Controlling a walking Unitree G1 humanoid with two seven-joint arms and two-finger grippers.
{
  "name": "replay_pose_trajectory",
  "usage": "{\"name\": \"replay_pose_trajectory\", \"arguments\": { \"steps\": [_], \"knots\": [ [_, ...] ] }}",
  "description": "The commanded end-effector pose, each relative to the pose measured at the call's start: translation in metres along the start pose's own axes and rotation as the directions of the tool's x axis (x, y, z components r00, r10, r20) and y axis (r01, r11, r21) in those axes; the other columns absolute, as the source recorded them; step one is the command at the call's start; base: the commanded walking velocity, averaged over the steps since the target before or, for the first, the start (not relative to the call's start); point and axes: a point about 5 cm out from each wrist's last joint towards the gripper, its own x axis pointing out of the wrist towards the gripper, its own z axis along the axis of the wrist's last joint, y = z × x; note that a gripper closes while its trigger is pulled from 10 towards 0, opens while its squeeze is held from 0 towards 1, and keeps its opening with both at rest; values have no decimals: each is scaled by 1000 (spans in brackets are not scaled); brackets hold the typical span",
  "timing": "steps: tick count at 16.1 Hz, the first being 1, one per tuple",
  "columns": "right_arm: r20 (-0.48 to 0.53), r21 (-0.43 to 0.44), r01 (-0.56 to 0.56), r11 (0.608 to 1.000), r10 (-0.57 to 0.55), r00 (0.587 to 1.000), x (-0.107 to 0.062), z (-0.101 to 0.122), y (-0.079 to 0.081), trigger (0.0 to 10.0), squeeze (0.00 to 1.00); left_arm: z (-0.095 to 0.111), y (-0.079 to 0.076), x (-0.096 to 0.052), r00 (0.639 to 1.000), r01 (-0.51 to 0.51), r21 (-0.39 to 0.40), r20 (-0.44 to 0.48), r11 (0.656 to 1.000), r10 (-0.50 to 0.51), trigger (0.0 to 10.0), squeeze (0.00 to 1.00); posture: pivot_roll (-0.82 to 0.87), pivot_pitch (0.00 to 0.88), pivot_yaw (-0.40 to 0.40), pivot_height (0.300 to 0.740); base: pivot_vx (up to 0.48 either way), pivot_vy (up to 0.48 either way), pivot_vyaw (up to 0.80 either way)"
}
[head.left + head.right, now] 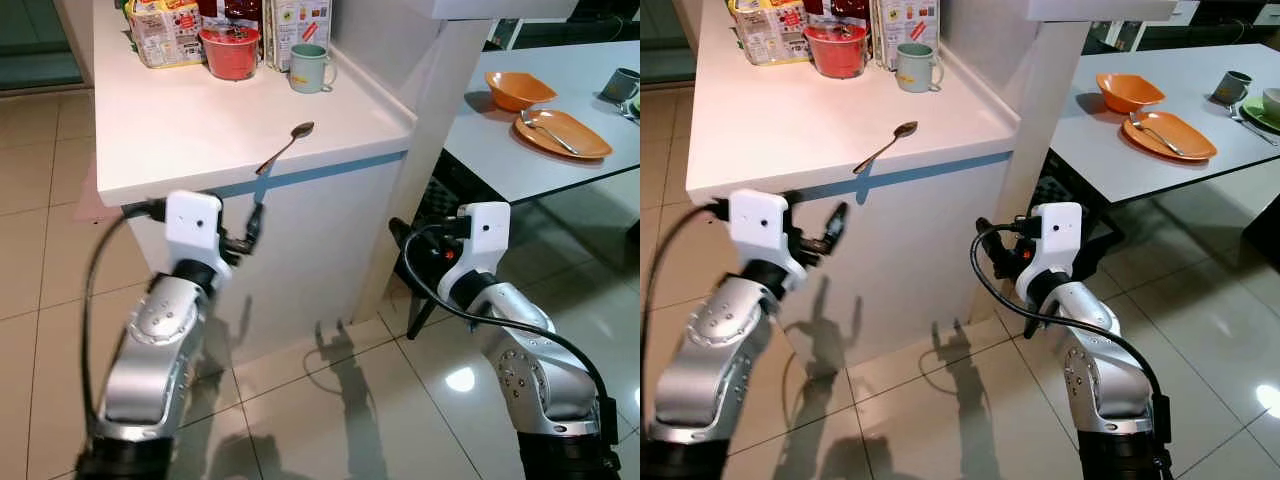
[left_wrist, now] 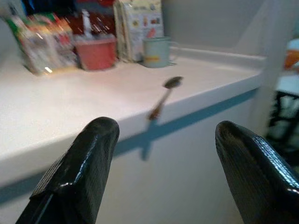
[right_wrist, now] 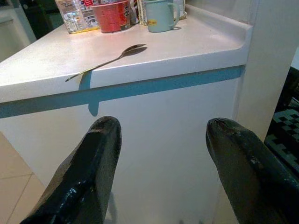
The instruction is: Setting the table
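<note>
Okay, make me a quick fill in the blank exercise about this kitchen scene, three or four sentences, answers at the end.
1. The spoon lies on the white counter with its handle sticking out over the ____.
2. Both the left gripper and the right gripper have their fingers ____.
3. On the orange plate on the grey table lies a ____.
4. The cup beside the red tub is pale ____.

Missing words: edge; open; fork; green
</note>
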Motion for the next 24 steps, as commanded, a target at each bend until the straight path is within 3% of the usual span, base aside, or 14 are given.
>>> {"name": "replay_pose_trajectory", "arguments": {
  "steps": [1, 3, 10, 14, 15, 24],
  "knots": [
    [12, -10, -5, 1000, 5, 1000, 1, 2, -1, 10000, 0, 1, -3, 2, 1000, 4, 33, 4, 999, -4, 10000, 0, 82, 0, -80, 740, 0, 0, 0],
    [4, -29, -7, 1000, 8, 1000, 3, 1, 3, 10000, 0, 1, -2, 3, 1000, 15, 67, 1, 998, -15, 10000, 0, 82, 0, -80, 740, 0, 0, 0],
    [7, -96, -11, 995, 12, 1000, 3, 2, 2, 10000, 0, 0, 4, 5, 1000, 1, 61, 7, 998, -2, 10000, 0, 87, 0, -80, 740, 37, 0, 0],
    [25, -93, 5, 996, -2, 1000, 4, 2, 3, 10000, 0, 3, 5, 7, 1000, 22, 84, 15, 996, -23, 10000, 0, 89, 0, -77, 740, 308, 0, 339],
    [30, -51, 19, 999, -17, 999, 2, 3, 0, 10000, 0, 3, 5, 8, 1000, 21, 87, 13, 996, -22, 10000, 0, 85, 0, -78, 740, 315, 0, 0],
    [20, -51, -24, 998, 25, 999, 1, 1, 4, 10000, 0, 0, 10, 7, 1000, 23, 94, -5, 995, -23, 10000, 0, 87, 0, -82, 740, 317, 0, 0]
  ]
}}
